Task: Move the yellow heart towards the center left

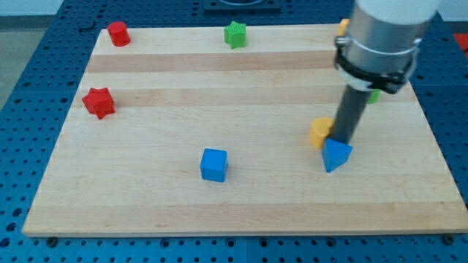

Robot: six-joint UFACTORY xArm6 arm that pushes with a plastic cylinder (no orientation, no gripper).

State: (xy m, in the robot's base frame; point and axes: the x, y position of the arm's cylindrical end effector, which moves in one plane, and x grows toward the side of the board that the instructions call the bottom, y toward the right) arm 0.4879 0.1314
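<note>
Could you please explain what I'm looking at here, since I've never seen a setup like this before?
This is one camera view of a robot arm working over a wooden board. The arm has no claw; its end effector is a straight dark rod, and my tip slides along the board to push blocks. Nothing is held. My tip sits right beside the yellow heart, on its right in the view, just above the blue triangular block. Elsewhere lie a blue cube, a red star, a red cylinder and a green star. A green block and an orange block peek out behind the arm.
</note>
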